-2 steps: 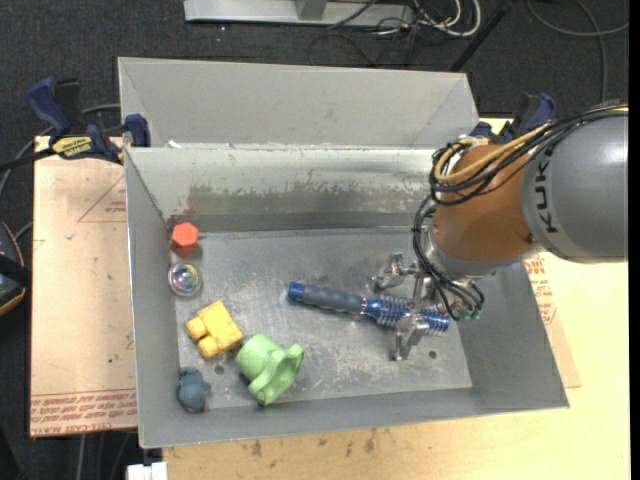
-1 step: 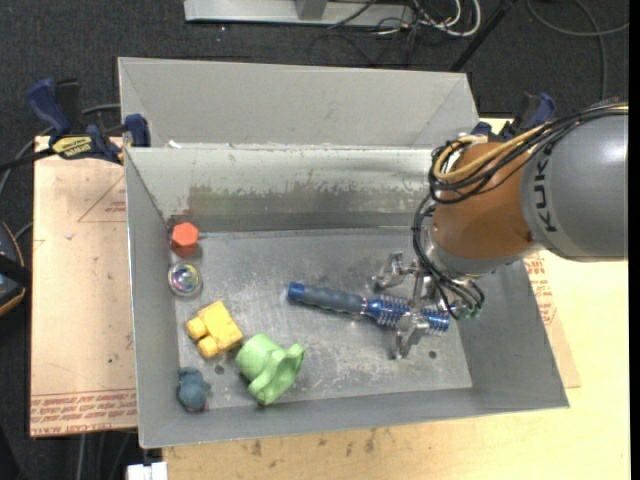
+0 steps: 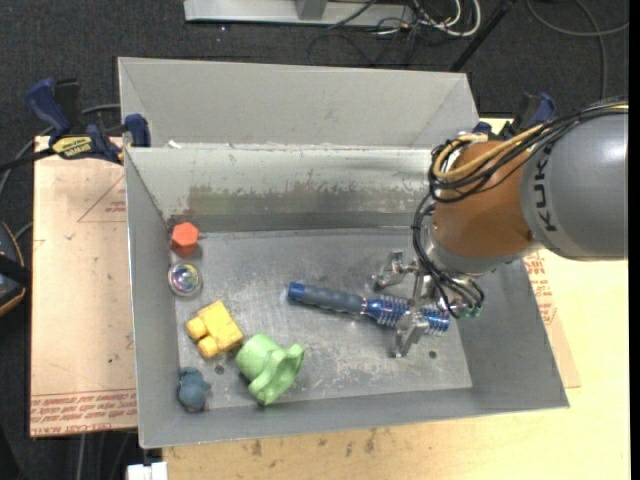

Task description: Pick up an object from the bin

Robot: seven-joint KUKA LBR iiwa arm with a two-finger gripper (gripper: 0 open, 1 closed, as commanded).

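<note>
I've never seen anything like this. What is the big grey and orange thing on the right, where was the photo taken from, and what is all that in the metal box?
One camera took this, looking down on a grey metal bin from above and slightly to one side. The big shape on the right is a robot arm; the orange part is a cover on its wrist. At its tip is the gripper, a claw with two fingers. The fingers are open, one on each side of the ribbed end of a long blue tool that lies on the bin floor. The tool is not gripped yet. Along the left side lie a small red block, a shiny ball, a yellow toy, a green toy and a little blue lump.
</note>
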